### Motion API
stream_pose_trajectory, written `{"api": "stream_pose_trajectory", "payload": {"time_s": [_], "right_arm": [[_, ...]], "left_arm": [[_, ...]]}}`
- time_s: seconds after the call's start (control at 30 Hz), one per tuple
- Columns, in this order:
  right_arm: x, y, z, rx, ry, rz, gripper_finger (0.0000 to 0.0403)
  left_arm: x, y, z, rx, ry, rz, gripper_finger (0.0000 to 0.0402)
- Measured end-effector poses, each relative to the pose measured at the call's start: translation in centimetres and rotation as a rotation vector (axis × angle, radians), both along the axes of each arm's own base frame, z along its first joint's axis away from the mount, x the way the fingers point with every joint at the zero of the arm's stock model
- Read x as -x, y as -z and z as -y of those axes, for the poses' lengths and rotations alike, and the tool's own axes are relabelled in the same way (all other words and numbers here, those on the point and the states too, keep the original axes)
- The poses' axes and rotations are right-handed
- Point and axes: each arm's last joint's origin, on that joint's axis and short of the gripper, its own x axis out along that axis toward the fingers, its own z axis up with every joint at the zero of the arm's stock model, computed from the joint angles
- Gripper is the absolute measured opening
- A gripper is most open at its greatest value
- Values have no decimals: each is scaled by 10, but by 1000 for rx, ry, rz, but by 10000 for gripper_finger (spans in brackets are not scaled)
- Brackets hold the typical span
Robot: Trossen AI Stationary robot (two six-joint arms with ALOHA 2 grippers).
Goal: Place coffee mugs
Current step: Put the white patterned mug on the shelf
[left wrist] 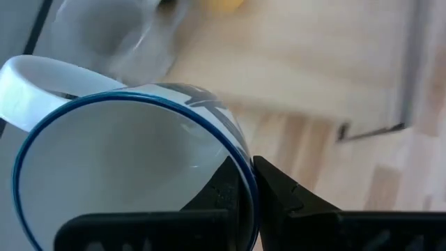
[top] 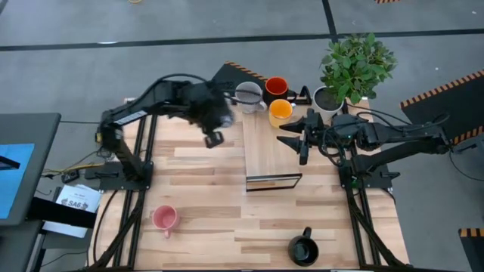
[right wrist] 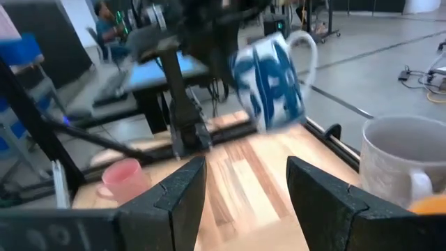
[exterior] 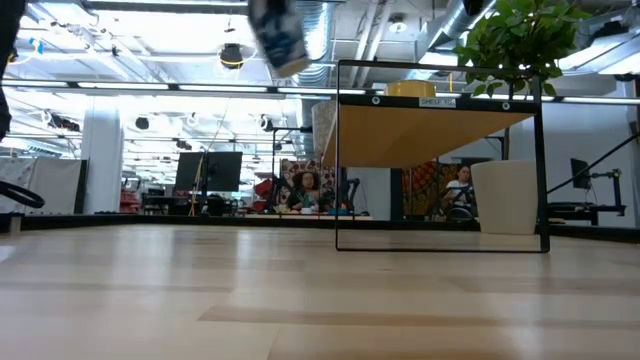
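While the left claw [left wrist: 240, 192] is clamped on the rim of the white-and-blue mug [right wrist: 270, 80], aloft beside the raised shelf [top: 266, 147] | keep mug level, lower beside the grey mug [top: 249, 96] | right claw [right wrist: 244, 188] apart, waiting near the yellow mug [top: 280, 112].

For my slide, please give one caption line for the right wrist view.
Left gripper carries the blue-patterned mug in the air above the table; right gripper waits open beside the yellow mug.

Two matte black jointed arms, black cables along links, dark wedge-shaped tool fingers [right wrist: 174, 202]
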Motion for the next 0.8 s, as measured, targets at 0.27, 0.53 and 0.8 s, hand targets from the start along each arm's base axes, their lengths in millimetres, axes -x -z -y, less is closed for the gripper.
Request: {"api": "stream_pose_trajectory", "payload": {"time_s": [0.27, 0.53, 0.8], "right_arm": [[1, -13, 0, -35, 3, 133, 223], [2, -15, 0, -38, 5, 148, 223], [2, -18, 1, -39, 7, 179, 223]], "left_arm": [[-53, 25, 8, -10, 139, -57, 2], [-87, 51, 13, -26, 214, -64, 2], [-106, 77, 5, -74, 219, -142, 2]]}}
